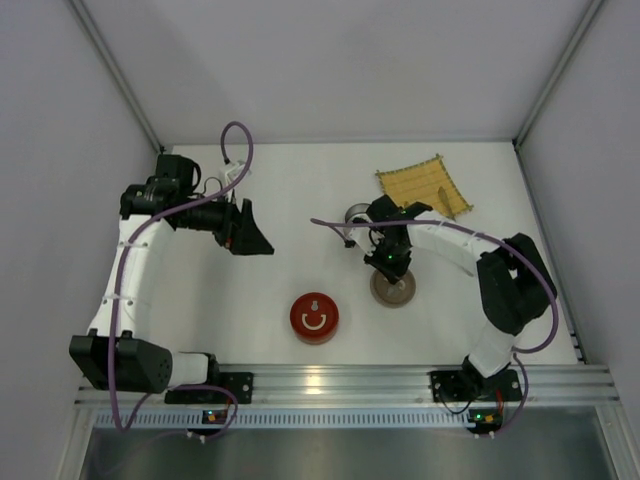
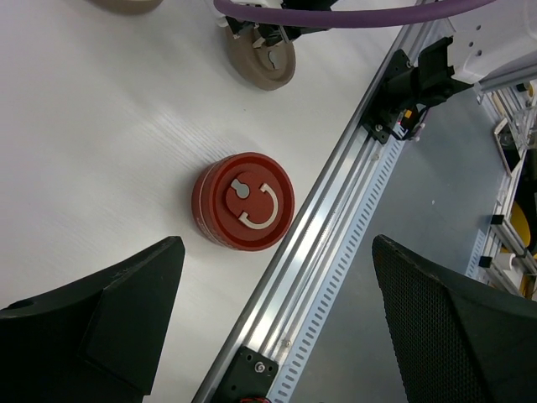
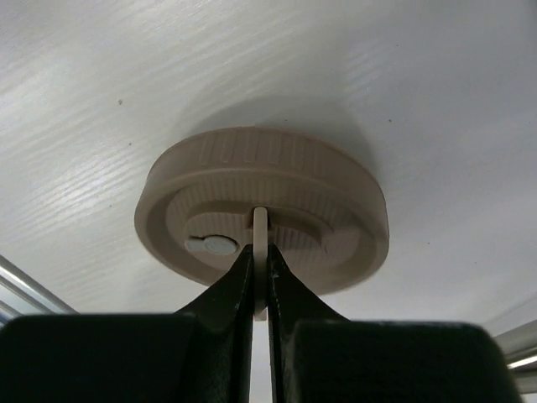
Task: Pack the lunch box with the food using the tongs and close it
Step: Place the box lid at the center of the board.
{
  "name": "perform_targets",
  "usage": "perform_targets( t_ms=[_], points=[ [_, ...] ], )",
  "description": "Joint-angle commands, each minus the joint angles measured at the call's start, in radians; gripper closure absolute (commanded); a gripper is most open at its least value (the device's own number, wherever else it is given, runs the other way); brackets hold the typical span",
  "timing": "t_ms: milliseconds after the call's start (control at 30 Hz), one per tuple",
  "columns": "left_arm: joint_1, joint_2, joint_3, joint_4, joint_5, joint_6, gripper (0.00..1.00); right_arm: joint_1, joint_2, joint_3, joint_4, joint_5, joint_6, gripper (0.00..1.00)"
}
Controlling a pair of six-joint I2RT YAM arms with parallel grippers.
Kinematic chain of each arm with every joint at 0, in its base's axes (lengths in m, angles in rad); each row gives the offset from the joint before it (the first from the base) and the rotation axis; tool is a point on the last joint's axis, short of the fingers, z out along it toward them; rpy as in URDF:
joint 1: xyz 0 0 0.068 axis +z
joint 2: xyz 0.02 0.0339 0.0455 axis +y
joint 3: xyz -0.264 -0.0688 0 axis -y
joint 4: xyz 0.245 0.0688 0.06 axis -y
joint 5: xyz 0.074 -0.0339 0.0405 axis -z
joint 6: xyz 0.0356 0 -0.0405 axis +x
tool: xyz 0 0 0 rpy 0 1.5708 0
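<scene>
A round beige lunch box lid [image 1: 393,290] [image 3: 252,159] lies flat on the white table. My right gripper [image 1: 390,266] [image 3: 260,252] is shut on the thin upright tab [image 3: 260,220] at the lid's middle. A red round lunch box [image 1: 314,317] [image 2: 243,201] with its lid on stands near the front rail. A round greyish container [image 1: 356,216] shows partly behind the right arm. My left gripper [image 1: 252,232] [image 2: 275,252] hangs open and empty over the left of the table, apart from the red box. The food is out of view.
A yellow woven mat [image 1: 424,186] lies at the back right with what look like the tongs on its right part. The aluminium rail [image 1: 340,380] [image 2: 336,210] runs along the table's near edge. White walls close in the table on three sides.
</scene>
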Motion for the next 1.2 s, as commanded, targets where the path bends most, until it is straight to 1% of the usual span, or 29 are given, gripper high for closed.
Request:
perform_targets(
  t_ms=[0, 100, 133, 167, 300, 433, 533, 767, 1167],
  points=[
    [0.009, -0.045, -0.015, -0.001, -0.009, 0.009, 0.02, 0.016, 0.021, -0.023, 0.142, 0.007, 0.023, 1.0],
    [0.009, -0.059, -0.029, 0.012, -0.018, -0.001, 0.02, 0.015, 0.028, -0.035, 0.156, -0.027, 0.026, 0.97],
    [0.009, -0.06, -0.031, 0.015, -0.02, -0.002, 0.02, 0.016, 0.027, -0.038, 0.17, -0.035, 0.031, 0.92],
    [0.01, -0.059, -0.031, 0.016, -0.021, -0.004, 0.02, 0.015, 0.024, -0.043, 0.176, -0.039, 0.034, 0.9],
    [0.01, -0.069, -0.052, 0.021, -0.032, -0.005, 0.02, 0.015, 0.018, -0.06, 0.184, -0.065, 0.042, 0.85],
    [0.01, -0.083, -0.061, 0.033, -0.032, -0.014, 0.02, 0.015, 0.007, -0.09, 0.196, -0.091, 0.039, 0.77],
    [0.01, -0.088, -0.072, 0.033, -0.02, -0.014, 0.02, 0.015, 0.005, -0.115, 0.207, -0.095, 0.031, 0.74],
    [0.01, -0.094, -0.084, 0.033, -0.015, -0.011, 0.02, 0.004, -0.013, -0.159, 0.233, -0.087, 0.022, 0.72],
    [0.01, -0.073, -0.084, 0.048, 0.003, -0.024, 0.02, -0.039, -0.047, -0.166, 0.225, -0.09, 0.011, 0.7]
  ],
)
